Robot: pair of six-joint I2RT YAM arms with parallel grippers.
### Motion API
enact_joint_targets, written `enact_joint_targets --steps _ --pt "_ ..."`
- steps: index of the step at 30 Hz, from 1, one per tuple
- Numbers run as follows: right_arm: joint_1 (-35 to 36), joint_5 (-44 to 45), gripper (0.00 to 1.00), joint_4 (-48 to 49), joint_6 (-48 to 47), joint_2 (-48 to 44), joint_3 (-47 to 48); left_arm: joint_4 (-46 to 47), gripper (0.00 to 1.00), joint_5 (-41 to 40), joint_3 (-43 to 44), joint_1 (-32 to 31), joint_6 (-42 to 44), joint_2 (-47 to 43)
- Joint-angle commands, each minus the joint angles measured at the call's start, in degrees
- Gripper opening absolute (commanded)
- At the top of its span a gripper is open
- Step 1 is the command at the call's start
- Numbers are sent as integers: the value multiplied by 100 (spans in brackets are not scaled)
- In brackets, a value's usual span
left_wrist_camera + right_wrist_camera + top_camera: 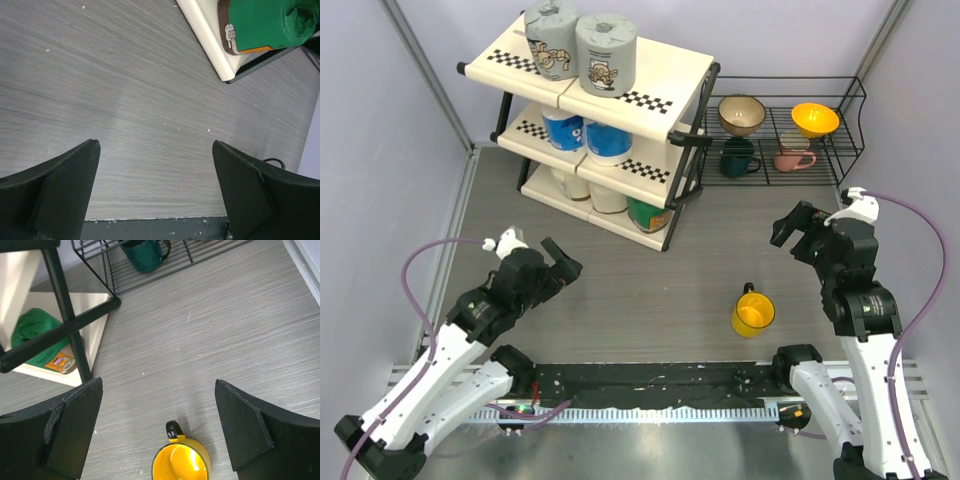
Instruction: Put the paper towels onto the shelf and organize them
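Green roll on shelf, beyond left end effector

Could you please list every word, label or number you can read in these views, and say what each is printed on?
No text can be read anywhere in these views.
grey rolls: cartoon print on the wrappers, any lettering too small to read.
green roll: orange label patch, print too blurred to read.
yellow mug: no print visible.
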Motion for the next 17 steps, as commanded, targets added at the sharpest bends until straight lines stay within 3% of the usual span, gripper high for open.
enact_joint_targets --steps 1,8,17 --pt "-1 -189 100 -48 105 -102 75 -432 100 -221 -86 -10 -216 -500" --pt "8 -786 99 -339 237 -365 -277 -1135 100 -669 335 -10 -111 -984" --pt "-1 -787 98 -462 263 -577 -260 -1786 100 -994 380 -10 -268 -1406"
